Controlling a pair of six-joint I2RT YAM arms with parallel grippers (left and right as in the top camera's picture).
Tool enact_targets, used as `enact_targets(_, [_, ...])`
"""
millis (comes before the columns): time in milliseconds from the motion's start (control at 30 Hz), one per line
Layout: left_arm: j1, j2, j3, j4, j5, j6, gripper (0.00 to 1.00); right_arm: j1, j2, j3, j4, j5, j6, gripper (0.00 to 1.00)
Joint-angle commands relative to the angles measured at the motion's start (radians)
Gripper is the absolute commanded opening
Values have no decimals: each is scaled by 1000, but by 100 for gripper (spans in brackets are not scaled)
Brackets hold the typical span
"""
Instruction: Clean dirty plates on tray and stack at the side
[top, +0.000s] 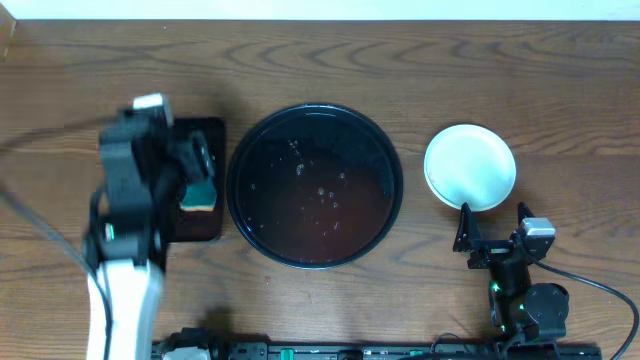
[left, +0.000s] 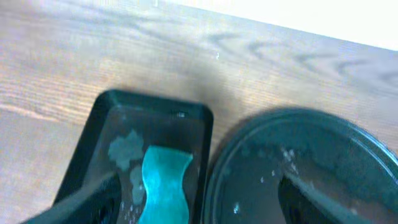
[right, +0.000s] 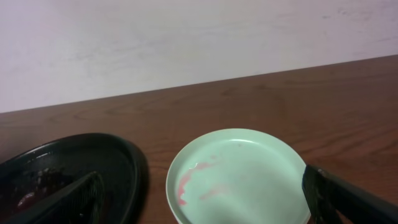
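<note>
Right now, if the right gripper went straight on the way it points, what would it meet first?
Can't be told for sure; the red-streaked aqua plate lies on the table ahead of the right gripper, but its height above the plate is unclear.

A small rectangular black tray with rounded corners and a low raised rim sits at the left of the overhead view. 1 teal sponge lies flat inside it, toward its right half. In the left wrist view, the sponge's 2 long edges are wavy. A greyish wet blotch marks the tray floor just beside the sponge's left edge. A pale wall runs along the back.
</note>
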Motion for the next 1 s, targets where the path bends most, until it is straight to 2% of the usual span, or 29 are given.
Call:
enact_targets(0, [-1, -183, -171, 71, 21, -9, 81, -6, -5, -2, -4, -13, -10, 99])
enact_targets(400, [-33, -788, -681, 348, 14, -8, 81, -6, -5, -2, -4, -13, -10, 99])
enact_targets(633, [-33, -938, -859, 453, 13, -8, 81, -6, -5, -2, -4, -12, -10, 99])
enact_targets(967, [-32, -1031, -922, 386, 6, 7, 81, -6, -5, -2, -4, -12, -10, 99])
